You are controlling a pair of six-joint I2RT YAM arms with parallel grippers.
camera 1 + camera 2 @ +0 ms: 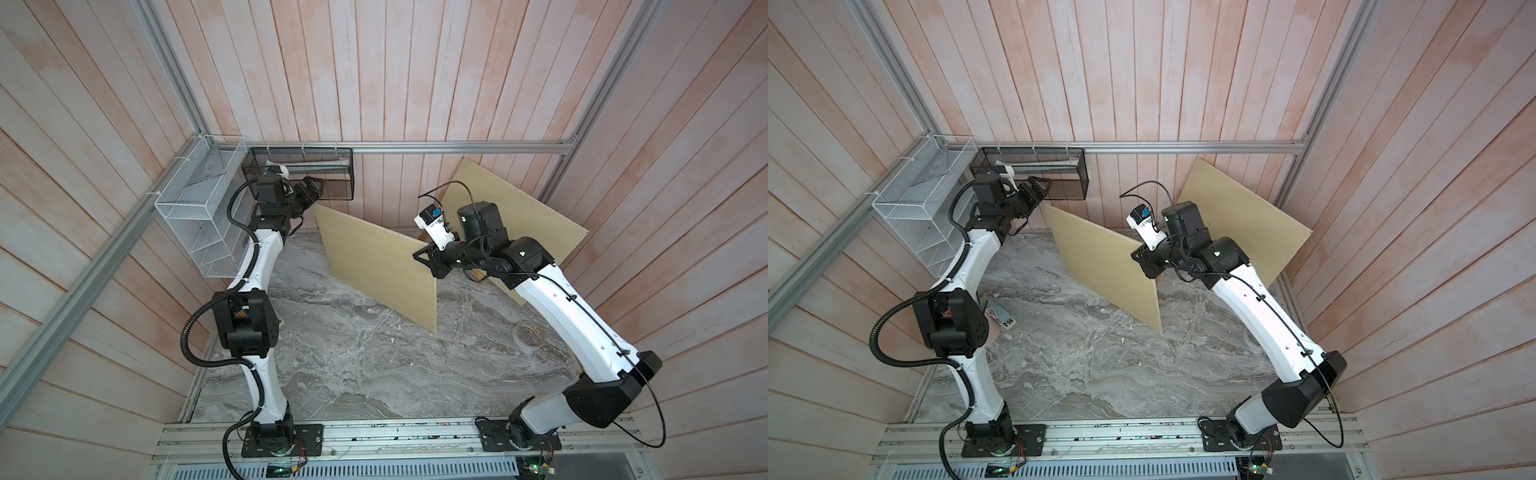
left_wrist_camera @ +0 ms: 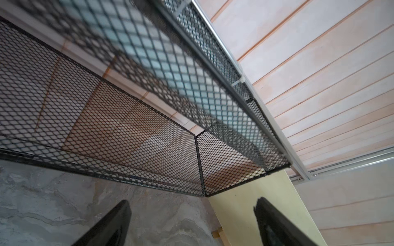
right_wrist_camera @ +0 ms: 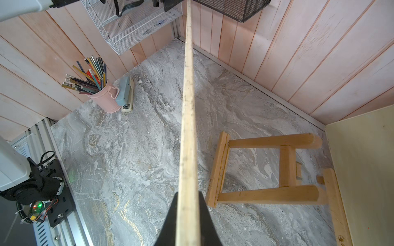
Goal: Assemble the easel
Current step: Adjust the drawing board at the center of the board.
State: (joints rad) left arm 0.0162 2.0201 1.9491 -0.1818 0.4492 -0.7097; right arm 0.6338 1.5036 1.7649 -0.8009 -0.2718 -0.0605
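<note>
Easel (image 3: 266, 194) near right gripper (image 3: 188, 199), pinched tight on upright plywood board (image 3: 188, 106) edge; left gripper (image 2: 191, 204) spread wide, facing mesh basket (image 2: 128, 138).

Right jaws gripping pale board (image 1: 1100, 270) upright on desk (image 1: 1100, 374), second board (image 1: 1246, 216) behind, left jaws apart by mesh basket (image 1: 1068, 185)

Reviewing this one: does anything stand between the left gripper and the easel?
Yes. The plywood board, held upright by the shut right gripper, runs across the tabletop between them. The open left gripper is by the board's far top corner on one side, and the easel sits on the other.
</note>
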